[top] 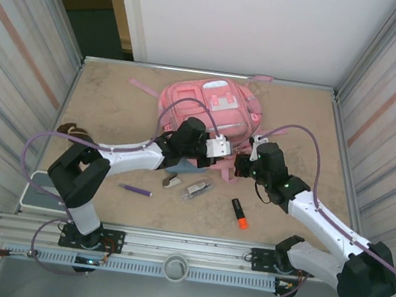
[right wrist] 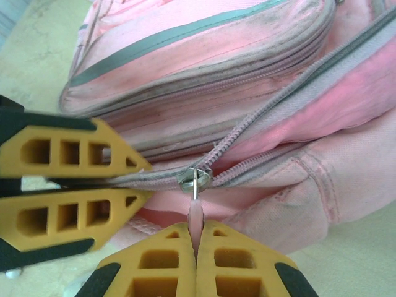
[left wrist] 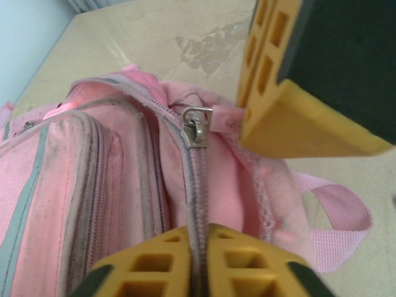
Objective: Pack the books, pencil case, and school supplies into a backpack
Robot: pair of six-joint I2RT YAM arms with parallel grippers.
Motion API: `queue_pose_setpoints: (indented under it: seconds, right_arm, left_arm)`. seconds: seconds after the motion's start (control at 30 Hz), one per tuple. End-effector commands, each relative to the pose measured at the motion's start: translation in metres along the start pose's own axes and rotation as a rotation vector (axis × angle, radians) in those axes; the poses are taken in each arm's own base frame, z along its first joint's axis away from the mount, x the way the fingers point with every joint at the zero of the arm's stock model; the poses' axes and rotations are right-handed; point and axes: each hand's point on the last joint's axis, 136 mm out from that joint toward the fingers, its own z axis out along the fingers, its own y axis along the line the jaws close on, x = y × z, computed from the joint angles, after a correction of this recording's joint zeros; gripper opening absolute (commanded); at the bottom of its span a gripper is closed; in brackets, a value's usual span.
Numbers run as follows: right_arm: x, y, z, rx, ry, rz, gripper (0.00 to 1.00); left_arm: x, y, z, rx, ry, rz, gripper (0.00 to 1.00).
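Note:
The pink backpack (top: 211, 110) lies at the table's far middle. My left gripper (left wrist: 199, 244) is shut on the backpack's closed zip track, just below the metal slider (left wrist: 197, 125). My right gripper (right wrist: 195, 238) is shut on the slider's pink pull tab (right wrist: 195, 216), with the zip parted behind the slider (right wrist: 197, 176). From above, the left gripper (top: 228, 155) and right gripper (top: 242, 166) meet at the bag's near edge. A purple pen (top: 135, 190), stapler-like piece (top: 172, 182), clip-like piece (top: 197, 189) and orange highlighter (top: 240, 213) lie in front. The blue-grey pencil case (top: 181, 165) peeks from under my left arm. The books are out of view.
A brown lump with a cord (top: 71, 129) sits at the left wall. Pink straps (top: 142, 86) trail from the bag toward the far left. Corrugated walls close in both sides, and a metal rail (top: 183, 253) runs along the near edge.

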Motion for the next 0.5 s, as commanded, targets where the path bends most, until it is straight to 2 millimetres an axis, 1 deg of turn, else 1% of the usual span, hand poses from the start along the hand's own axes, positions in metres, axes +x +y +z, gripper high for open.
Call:
queue_pose_setpoints:
  seconds: [0.0, 0.13, 0.2, 0.23, 0.3, 0.47]
  right_arm:
    - [-0.026, -0.021, -0.008, 0.108, -0.070, -0.021, 0.00]
    - [-0.020, -0.060, -0.009, 0.235, -0.043, 0.018, 0.00]
    - [-0.021, -0.072, -0.011, 0.276, -0.041, 0.040, 0.00]
    - [-0.022, -0.075, -0.012, 0.285, -0.043, 0.046, 0.00]
    - [-0.025, -0.072, -0.011, 0.272, -0.048, 0.058, 0.00]
    - [-0.028, -0.042, 0.003, 0.152, -0.051, 0.051, 0.00]
  left_arm:
    - [-0.004, 0.028, -0.022, -0.071, -0.043, -0.032, 0.05]
    - [-0.004, 0.037, -0.041, -0.080, -0.090, -0.073, 0.03]
    - [-0.003, 0.041, -0.047, -0.085, -0.100, -0.086, 0.03]
    - [0.000, 0.043, -0.049, -0.090, -0.097, -0.094, 0.03]
    - [0.005, 0.046, -0.052, -0.104, -0.089, -0.106, 0.03]
    - [0.022, 0.052, -0.055, -0.133, -0.074, -0.145, 0.04]
